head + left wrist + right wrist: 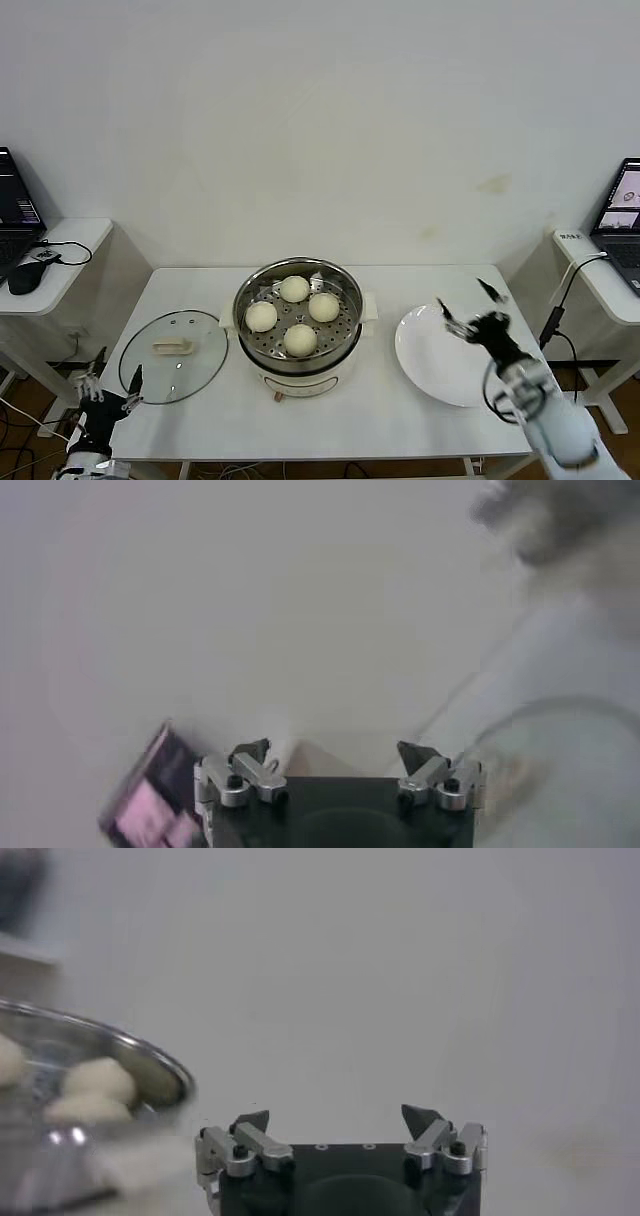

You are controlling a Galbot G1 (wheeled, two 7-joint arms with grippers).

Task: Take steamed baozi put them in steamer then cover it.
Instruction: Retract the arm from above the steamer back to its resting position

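The steamer (347, 300) stands mid-table on its white base, with several cream-white baozi (294, 289) on its perforated tray. To its left the glass cover (205, 340) lies flat on the table, handle up. My left gripper (117, 372) hovers open at the table's front left corner, just beside the cover's near edge and empty. My right gripper (463, 298) is open and empty above the white plate (430, 370). In the right wrist view the gripper (338, 1116) is spread wide, with the steamer's rim (150, 1063) and baozi (100, 1078) off to one side. The left wrist view shows its gripper (335, 750) wide open.
The plate right of the steamer holds nothing. Side tables flank the main table: the left one (80, 235) carries a laptop (15, 210), a mouse and cables, the right one a laptop (622, 215) with a cable hanging down.
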